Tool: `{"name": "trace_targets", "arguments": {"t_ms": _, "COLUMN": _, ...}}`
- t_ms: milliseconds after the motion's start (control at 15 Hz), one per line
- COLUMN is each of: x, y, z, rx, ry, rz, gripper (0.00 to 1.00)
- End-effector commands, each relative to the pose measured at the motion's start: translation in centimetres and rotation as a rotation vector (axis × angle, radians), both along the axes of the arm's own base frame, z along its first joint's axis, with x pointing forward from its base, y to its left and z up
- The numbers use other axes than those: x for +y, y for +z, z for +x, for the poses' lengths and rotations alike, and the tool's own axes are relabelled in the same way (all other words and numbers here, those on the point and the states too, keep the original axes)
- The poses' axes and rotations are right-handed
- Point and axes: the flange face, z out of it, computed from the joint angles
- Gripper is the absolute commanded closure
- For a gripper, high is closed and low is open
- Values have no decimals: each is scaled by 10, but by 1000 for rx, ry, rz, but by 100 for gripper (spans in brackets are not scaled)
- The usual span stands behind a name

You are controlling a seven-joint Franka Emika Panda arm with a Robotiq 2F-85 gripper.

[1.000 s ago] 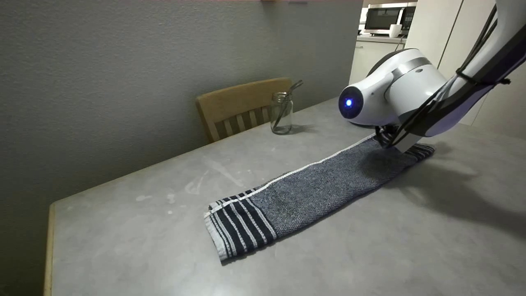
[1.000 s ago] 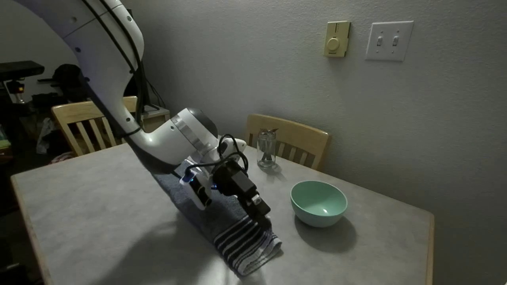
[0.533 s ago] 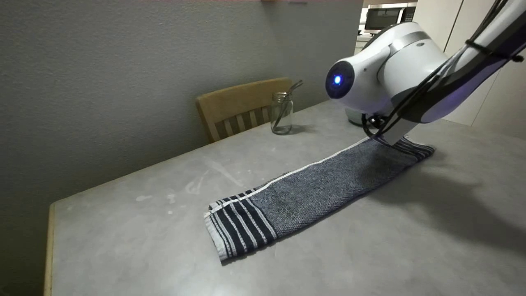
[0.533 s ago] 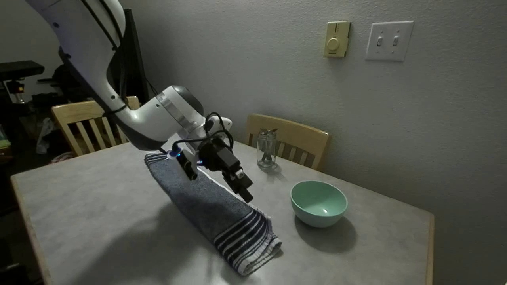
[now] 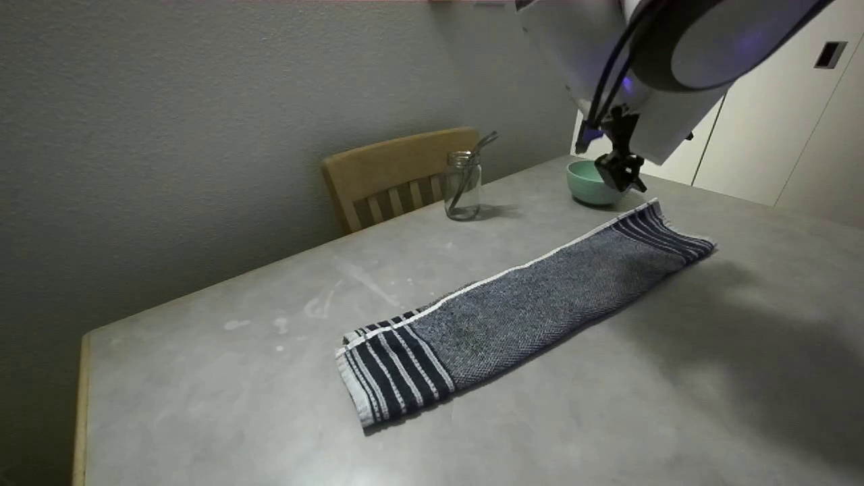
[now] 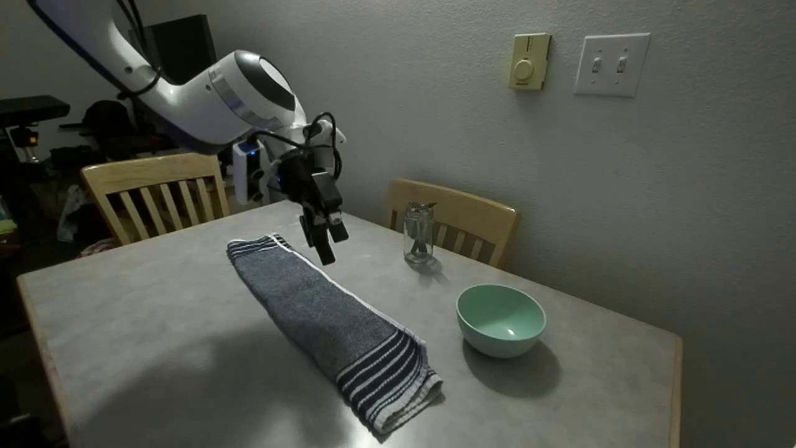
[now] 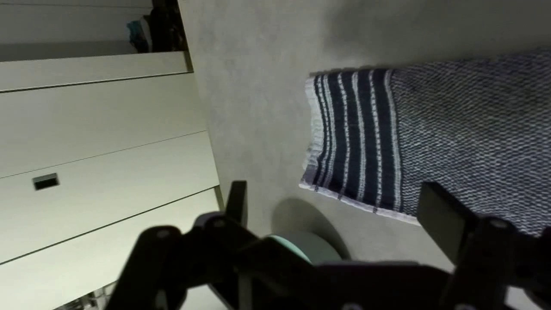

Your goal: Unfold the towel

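Observation:
The towel (image 5: 533, 304) lies as a long narrow strip on the table, dark grey-blue with a white-striped band at each end. White edging follows one long side. At the striped end in an exterior view, a lower layer peeks out beneath the top one. In another look, an exterior view shows the towel (image 6: 323, 305) flat along its whole length. My gripper (image 6: 333, 247) hangs in the air near the white-edged side, touching nothing. In the wrist view the gripper (image 7: 335, 196) has its fingers spread wide with nothing held; a striped corner of the towel (image 7: 465, 129) appears below, between and past them.
A green bowl (image 6: 500, 320) stands on the table near one striped end of the towel. A glass jar (image 6: 418, 233) holding straws or utensils is by the wall side. Wooden chairs (image 6: 463, 208) border the table, and a wall runs behind.
The arm has risen from the striped end near the bowl and swung back along the towel, uncovering that end and the bowl. The towel lies unchanged; the jaws stay open.

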Motion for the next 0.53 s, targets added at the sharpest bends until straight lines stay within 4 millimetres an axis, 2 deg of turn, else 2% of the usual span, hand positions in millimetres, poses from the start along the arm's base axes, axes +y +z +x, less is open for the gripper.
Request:
{"name": "trace_targets", "arguments": {"t_ms": 0, "x": 1, "y": 50, "z": -1, "rx": 47, "ry": 42, "rz": 188, "gripper": 0}}
{"name": "trace_targets", "arguments": {"t_ms": 200, "x": 9, "y": 76, "z": 3, "rx": 66, "ry": 71, "rz": 344, "gripper": 0}}
{"name": "trace_targets", "arguments": {"t_ms": 267, "x": 19, "y": 81, "z": 1, "rx": 69, "ry": 83, "rz": 372, "gripper": 0}}
{"name": "trace_targets", "arguments": {"t_ms": 333, "x": 13, "y": 74, "z": 3, "rx": 63, "ry": 52, "rz": 303, "gripper": 0}}
{"name": "trace_targets", "arguments": {"t_ms": 467, "x": 19, "y": 82, "z": 2, "rx": 65, "ry": 65, "rz": 338, "gripper": 0}}
